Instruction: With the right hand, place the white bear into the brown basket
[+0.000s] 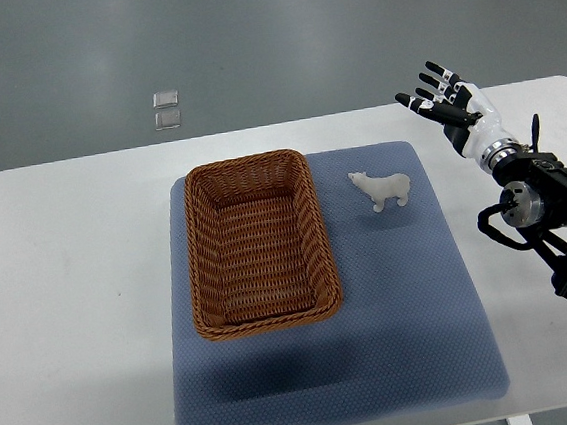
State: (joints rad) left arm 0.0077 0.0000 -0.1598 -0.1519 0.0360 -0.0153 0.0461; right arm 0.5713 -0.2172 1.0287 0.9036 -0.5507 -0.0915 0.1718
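While the white bench (pixel 80 292) carried a blue mat (pixel 413 300), the brown basket (pixel 258 243) lay empty, well to the left of the right hand (pixel 446 101). That hand hovered with fingers spread wide, holding nothing. The white bear (pixel 382 189) stood below and left of it, just beside the basket. A clumsy grasp might topple the small figure.

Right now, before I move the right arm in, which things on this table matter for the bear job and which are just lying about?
Part of the job:
- white bear, standing on the mat beside the basket
- brown basket, empty
- right hand, fingers spread, holding nothing

Just there:
- blue mat under both
- white table
- two small clear squares on the floor beyond the table
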